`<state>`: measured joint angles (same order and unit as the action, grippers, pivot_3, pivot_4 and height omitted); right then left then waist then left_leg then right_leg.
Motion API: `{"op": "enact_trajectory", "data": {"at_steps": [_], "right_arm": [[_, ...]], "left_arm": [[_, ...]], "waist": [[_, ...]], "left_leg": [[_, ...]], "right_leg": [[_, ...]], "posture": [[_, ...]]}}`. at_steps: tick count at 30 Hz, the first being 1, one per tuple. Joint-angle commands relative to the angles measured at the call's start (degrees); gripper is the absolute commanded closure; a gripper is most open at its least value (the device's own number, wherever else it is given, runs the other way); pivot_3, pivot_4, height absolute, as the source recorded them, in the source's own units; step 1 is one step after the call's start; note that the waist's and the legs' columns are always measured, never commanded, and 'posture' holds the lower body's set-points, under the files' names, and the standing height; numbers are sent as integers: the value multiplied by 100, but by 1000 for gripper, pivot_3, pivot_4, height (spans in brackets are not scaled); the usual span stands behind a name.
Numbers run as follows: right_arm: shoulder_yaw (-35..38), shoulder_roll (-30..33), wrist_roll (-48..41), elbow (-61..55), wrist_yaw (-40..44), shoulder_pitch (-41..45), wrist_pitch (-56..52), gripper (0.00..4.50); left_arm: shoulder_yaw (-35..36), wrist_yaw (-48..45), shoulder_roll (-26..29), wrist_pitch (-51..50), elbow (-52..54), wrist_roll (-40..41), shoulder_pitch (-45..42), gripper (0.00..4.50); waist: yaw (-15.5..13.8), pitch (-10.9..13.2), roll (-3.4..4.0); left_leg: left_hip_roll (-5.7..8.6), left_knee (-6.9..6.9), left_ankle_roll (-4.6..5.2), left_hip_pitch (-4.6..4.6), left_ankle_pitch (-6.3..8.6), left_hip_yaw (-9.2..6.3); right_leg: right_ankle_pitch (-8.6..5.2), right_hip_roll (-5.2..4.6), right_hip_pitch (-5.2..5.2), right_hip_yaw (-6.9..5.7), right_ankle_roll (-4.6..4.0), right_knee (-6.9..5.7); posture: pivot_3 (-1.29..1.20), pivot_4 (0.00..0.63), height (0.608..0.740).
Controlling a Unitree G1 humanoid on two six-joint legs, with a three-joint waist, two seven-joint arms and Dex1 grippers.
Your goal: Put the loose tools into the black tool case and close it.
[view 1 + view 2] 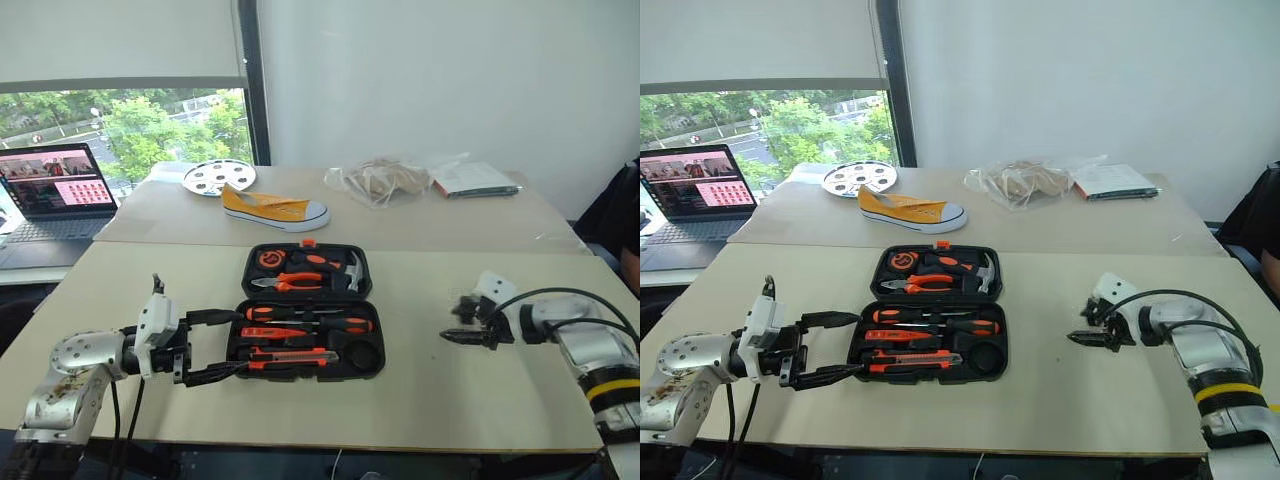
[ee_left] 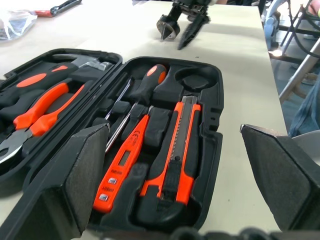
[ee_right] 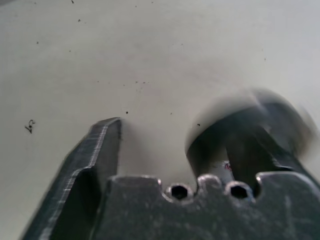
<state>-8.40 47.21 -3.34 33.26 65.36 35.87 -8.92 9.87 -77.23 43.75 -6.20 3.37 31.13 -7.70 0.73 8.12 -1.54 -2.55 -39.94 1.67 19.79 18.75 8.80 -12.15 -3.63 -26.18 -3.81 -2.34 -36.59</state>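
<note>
While left gripper (image 1: 222, 346) gapes empty beside tool case (image 1: 372, 365), right gripper (image 3: 155, 145) closes.

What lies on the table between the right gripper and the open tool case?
Nothing: in the left eye view the stretch of table between the right gripper and the black tool case is bare tabletop.

White wall (image 1: 420, 70), window (image 1: 130, 125), beige tables (image 1: 450, 390)
</note>
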Motion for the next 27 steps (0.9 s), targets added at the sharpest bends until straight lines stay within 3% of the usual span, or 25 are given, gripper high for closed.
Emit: {"op": "enact_trajectory", "data": {"at_steps": [1,6,8,12,16,18,27], "right_arm": [[-64,-57,236,539,80,322,440,2701],[19,-108,94,705,619,623,1071,4417],[83,-132,-165,355,1036,623,1096,4472],[76,-272,-1309,-1539,2077,336,128,4472],[-182,-505,-1863,-3228,1744,142,-1425,4472],[-528,-619,-1668,-3755,1501,45,-1788,4472],[-1264,-751,-1008,-3854,867,49,-2449,4472]], "left_arm": [[76,-30,53,9,247,98,92,0],[150,-19,68,45,248,99,169,0],[199,-14,85,41,276,116,238,0],[282,-26,125,61,339,140,421,0],[337,21,112,42,421,165,562,0],[319,37,96,32,480,148,623,0],[337,121,112,-52,607,152,668,0]], "waist": [[9,0,0],[11,0,1],[10,1,2],[46,3,6],[19,3,6],[4,3,7],[-50,3,6]], "left_leg": [[0,-3,0,-3,0,2],[-3,-9,-5,-14,-3,17],[-4,-9,-6,-17,-4,21],[-17,-6,-9,-21,-4,27],[-30,-5,-20,-24,-1,24],[-28,-5,-21,-25,0,23],[-12,-10,-13,-15,4,26]], "right_leg": [[0,-1,1,1,0,-5],[0,-1,1,6,0,-17],[0,0,1,8,0,-19],[0,9,-3,9,-1,-20],[3,6,-4,6,-8,-26],[2,9,-3,1,-10,-27],[2,5,-8,-9,-12,-21]], "posture": [[0,150,740],[0,150,740],[0,150,740],[0,150,740],[0,150,740],[0,150,740],[0,150,740]]}}
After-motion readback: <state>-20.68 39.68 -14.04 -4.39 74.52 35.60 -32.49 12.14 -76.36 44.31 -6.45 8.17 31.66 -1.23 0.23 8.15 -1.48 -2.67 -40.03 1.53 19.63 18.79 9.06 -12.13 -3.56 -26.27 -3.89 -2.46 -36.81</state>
